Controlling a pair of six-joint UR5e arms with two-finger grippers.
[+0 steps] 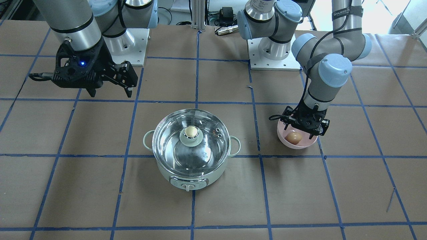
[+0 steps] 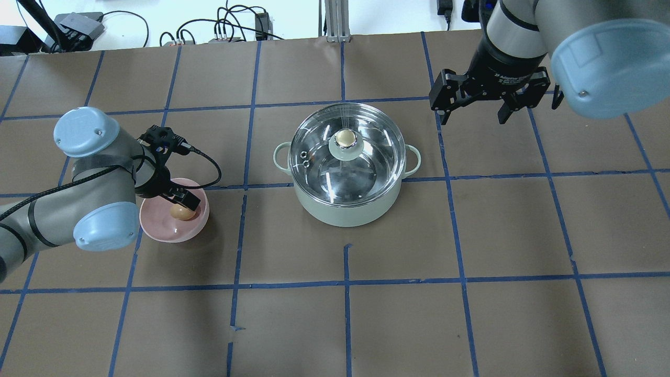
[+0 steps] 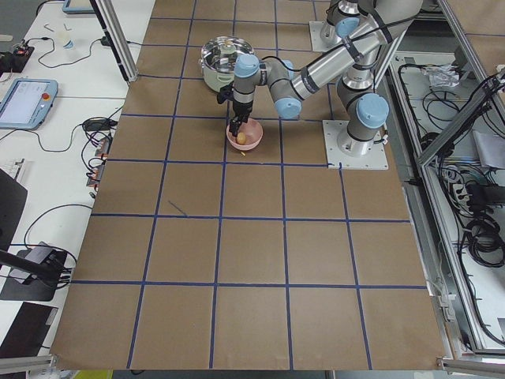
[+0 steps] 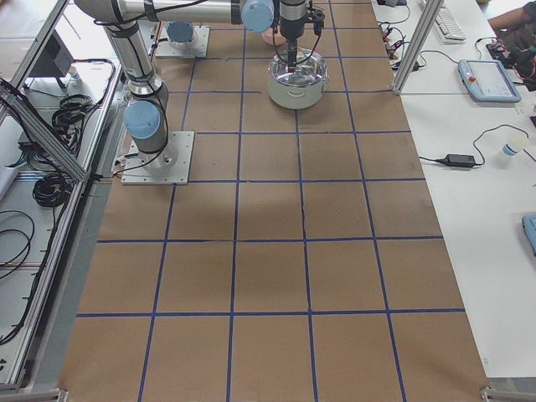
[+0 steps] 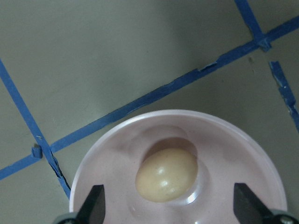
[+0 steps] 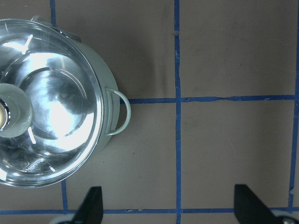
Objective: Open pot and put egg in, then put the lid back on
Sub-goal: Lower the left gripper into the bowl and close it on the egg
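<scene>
The mint-green pot (image 1: 190, 170) stands mid-table with the glass lid (image 1: 171, 146) on it, gold knob (image 1: 191, 132) upright. It also shows in the overhead view (image 2: 340, 209) with its lid (image 2: 371, 152). The light-brown egg (image 1: 293, 137) lies in a pink bowl (image 1: 297, 145). My left gripper (image 1: 305, 128) hangs open just over the bowl. In the left wrist view its fingers (image 5: 96, 205) stand either side of the egg (image 5: 167, 175), apart from it. My right gripper (image 2: 473, 119) is open and empty, raised beyond the pot's right handle (image 6: 119, 112).
The table is brown paper with a blue tape grid (image 2: 345, 283). The arm bases (image 1: 272, 53) stand at the robot's edge. The pot's control knob (image 1: 187, 187) faces the operators' side. Cables and boxes (image 2: 225, 31) lie past the far edge.
</scene>
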